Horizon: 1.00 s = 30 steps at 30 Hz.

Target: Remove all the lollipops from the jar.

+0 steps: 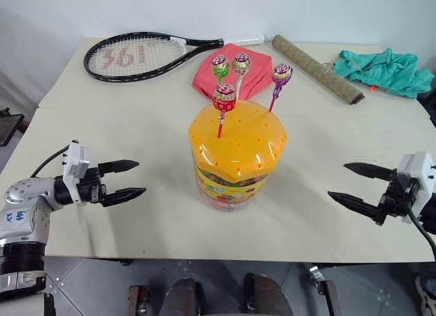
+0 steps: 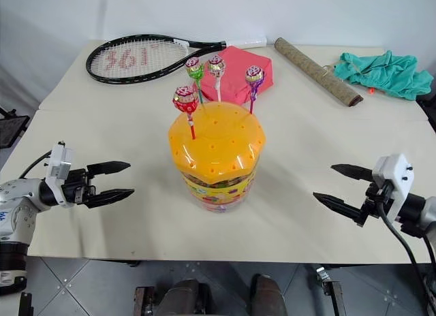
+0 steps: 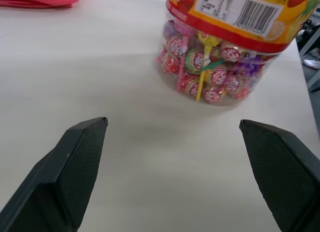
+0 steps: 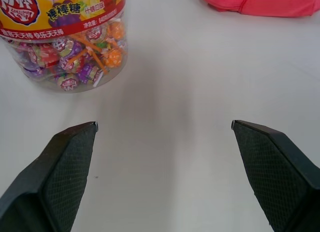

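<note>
With both the left gripper (image 1: 135, 179) and right gripper (image 1: 349, 182) spread wide and empty, pinch the red lollipop (image 1: 223, 98) by its stick above the jar (image 1: 235, 159) and lift straight up.

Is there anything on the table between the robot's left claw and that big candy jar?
No. Between the left gripper and the jar there is bare table, as the head views and left wrist view show.

Four lollipops (image 2: 216, 66) stand in the jar (image 2: 216, 156) lid, mid-bench (image 2: 122, 224); both grippers, left (image 2: 120, 180) and right (image 2: 335, 186), flank it, fingers spread.
</note>
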Each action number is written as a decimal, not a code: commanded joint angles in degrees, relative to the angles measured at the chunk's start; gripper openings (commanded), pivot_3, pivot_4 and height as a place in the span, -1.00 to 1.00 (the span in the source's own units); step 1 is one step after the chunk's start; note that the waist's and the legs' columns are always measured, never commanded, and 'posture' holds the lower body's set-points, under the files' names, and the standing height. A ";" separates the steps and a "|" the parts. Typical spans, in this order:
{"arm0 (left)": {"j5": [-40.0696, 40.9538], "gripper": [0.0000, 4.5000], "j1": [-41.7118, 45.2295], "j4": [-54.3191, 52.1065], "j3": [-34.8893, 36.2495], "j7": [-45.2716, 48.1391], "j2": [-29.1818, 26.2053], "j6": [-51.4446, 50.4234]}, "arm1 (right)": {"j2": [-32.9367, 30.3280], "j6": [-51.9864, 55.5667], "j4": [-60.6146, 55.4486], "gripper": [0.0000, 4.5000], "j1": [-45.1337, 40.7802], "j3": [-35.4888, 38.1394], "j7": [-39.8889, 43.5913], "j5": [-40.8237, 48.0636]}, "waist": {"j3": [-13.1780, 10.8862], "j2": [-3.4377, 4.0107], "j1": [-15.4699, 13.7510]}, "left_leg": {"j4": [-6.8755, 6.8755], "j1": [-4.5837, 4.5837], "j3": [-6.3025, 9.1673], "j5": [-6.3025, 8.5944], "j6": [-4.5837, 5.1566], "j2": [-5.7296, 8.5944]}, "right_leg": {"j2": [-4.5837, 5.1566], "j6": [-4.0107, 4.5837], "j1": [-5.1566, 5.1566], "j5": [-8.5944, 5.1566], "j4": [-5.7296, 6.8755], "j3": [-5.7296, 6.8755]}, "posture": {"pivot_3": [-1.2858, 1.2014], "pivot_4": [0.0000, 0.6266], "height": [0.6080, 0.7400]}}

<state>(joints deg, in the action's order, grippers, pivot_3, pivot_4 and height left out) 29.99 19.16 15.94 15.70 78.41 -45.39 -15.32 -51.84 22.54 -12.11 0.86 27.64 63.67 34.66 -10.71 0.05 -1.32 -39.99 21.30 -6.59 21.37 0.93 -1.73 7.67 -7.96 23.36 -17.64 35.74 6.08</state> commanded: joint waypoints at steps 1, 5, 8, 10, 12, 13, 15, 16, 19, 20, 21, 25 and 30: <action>1.54 1.00 0.98 -2.24 0.76 -0.13 -0.26 -0.14 | -1.52 -0.19 0.94 0.99 -1.03 0.43 1.00 0.26 | 0.00 -0.01 -0.05 | -0.01 0.00 0.00 0.00 0.00 0.00 | 0.00 0.00 0.00 0.00 0.00 0.00 | 0.03 -0.52 1.00; 3.15 1.00 0.88 -4.99 1.69 -3.03 -0.17 -4.33 | -2.15 1.85 -0.73 0.99 -1.01 1.34 0.44 1.39 | 0.01 0.00 0.00 | -0.02 0.01 0.00 0.01 0.02 0.01 | 0.02 0.00 0.00 0.00 0.01 0.00 | 0.03 -0.52 1.00; 4.43 1.00 0.37 -7.57 2.66 -4.20 -0.60 -5.96 | -2.59 3.75 -2.32 0.99 -0.86 2.02 0.39 2.60 | 0.00 0.00 0.02 | -0.04 0.01 0.01 0.01 0.02 -0.01 | 0.02 0.00 0.01 0.00 0.05 0.00 | 0.03 -0.52 1.00; 4.49 1.00 0.06 -8.63 3.30 -4.75 -1.52 -6.21 | -2.85 4.61 -2.84 0.99 -1.44 1.62 0.42 3.14 | 0.01 -0.01 0.04 | -0.05 0.00 0.01 0.01 0.02 -0.01 | 0.02 0.00 0.01 0.00 0.05 -0.01 | 0.03 -0.52 1.00; 5.01 1.00 0.30 -10.43 4.37 -5.07 -2.99 -6.95 | -2.72 4.76 -3.01 0.99 -2.84 0.76 0.37 3.60 | 0.01 -0.02 0.06 | -0.05 0.00 0.01 0.01 0.01 -0.01 | 0.02 0.00 0.00 0.00 0.06 -0.01 | 0.03 -0.52 1.00; 5.84 1.00 1.23 -11.94 4.80 -5.44 -3.93 -8.16 | -2.45 4.87 -2.82 0.99 -3.89 0.58 0.56 4.33 | 0.01 -0.02 0.08 | -0.06 0.01 0.00 0.01 0.01 -0.01 | 0.02 0.00 0.01 0.00 0.06 -0.01 | 0.03 -0.52 1.00; 6.93 1.00 2.41 -13.71 5.32 -5.54 -5.41 -9.53 | -1.94 5.51 -3.29 0.99 -5.05 0.39 0.37 5.45 | 0.01 -0.02 0.04 | -0.06 0.01 0.01 0.02 0.01 -0.02 | 0.02 0.00 0.01 0.00 0.07 -0.02 | 0.03 -0.52 1.00; 7.50 1.00 3.45 -15.09 5.11 -5.55 -6.21 -10.35 | -2.14 6.11 -3.80 0.99 -5.36 0.59 1.01 6.51 | 0.01 -0.02 -0.05 | -0.07 0.00 0.01 0.02 0.00 -0.01 | 0.02 0.01 0.01 0.00 0.07 -0.02 | 0.03 -0.52 1.00; 9.61 1.00 8.52 -16.45 4.72 -5.52 -6.39 -11.10 | -2.85 7.61 -5.32 0.99 -6.25 1.44 2.23 9.46 | 0.01 -0.02 -0.32 | -0.09 0.01 0.06 0.02 0.01 0.02 | 0.06 0.00 -0.02 0.00 0.08 0.00 | 0.03 -0.52 1.00; 10.13 1.00 10.24 -16.34 4.62 -5.60 -5.98 -11.02 | -3.02 7.94 -5.65 0.99 -6.41 2.04 2.36 10.22 | 0.01 -0.03 -0.28 | -0.10 0.03 0.06 0.02 0.01 0.03 | 0.06 0.00 -0.02 0.00 0.08 0.00 | 0.03 -0.52 1.00; 10.44 1.00 12.44 -16.54 3.77 -5.99 -5.42 -11.35 | -3.13 8.25 -6.13 0.99 -6.40 2.73 2.49 10.95 | 0.02 -0.04 -0.25 | -0.12 0.03 0.07 0.02 0.01 0.03 | 0.06 0.00 -0.02 0.00 0.09 0.00 | 0.03 -0.52 1.00; 11.82 1.00 20.45 -16.76 -0.18 -4.91 -2.09 -12.05 | -3.17 9.63 -8.86 0.99 -5.99 5.42 1.45 13.53 | 0.03 -0.05 -0.22 | -0.13 0.03 0.07 0.02 0.01 0.05 | 0.04 0.00 -0.02 0.00 0.12 0.01 | 0.03 -0.52 1.00; 11.18 1.00 25.44 -14.12 -4.21 -0.85 -0.26 -11.53 | -1.64 9.38 -11.14 0.99 -4.34 7.69 -0.75 13.88 | 0.03 -0.08 0.02 | -0.12 0.03 0.06 0.02 0.01 0.03 | -0.01 0.00 -0.01 0.00 0.12 0.01 | 0.03 -0.52 1.00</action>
<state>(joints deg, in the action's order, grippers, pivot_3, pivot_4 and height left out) 40.65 43.25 1.41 11.32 75.84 -45.18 -27.57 -53.75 32.31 -21.24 -3.72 32.69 63.64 47.19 -10.68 -0.03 -1.30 -40.12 21.32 -6.54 21.38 0.94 -1.70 7.67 -7.96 23.35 -17.64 35.86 6.08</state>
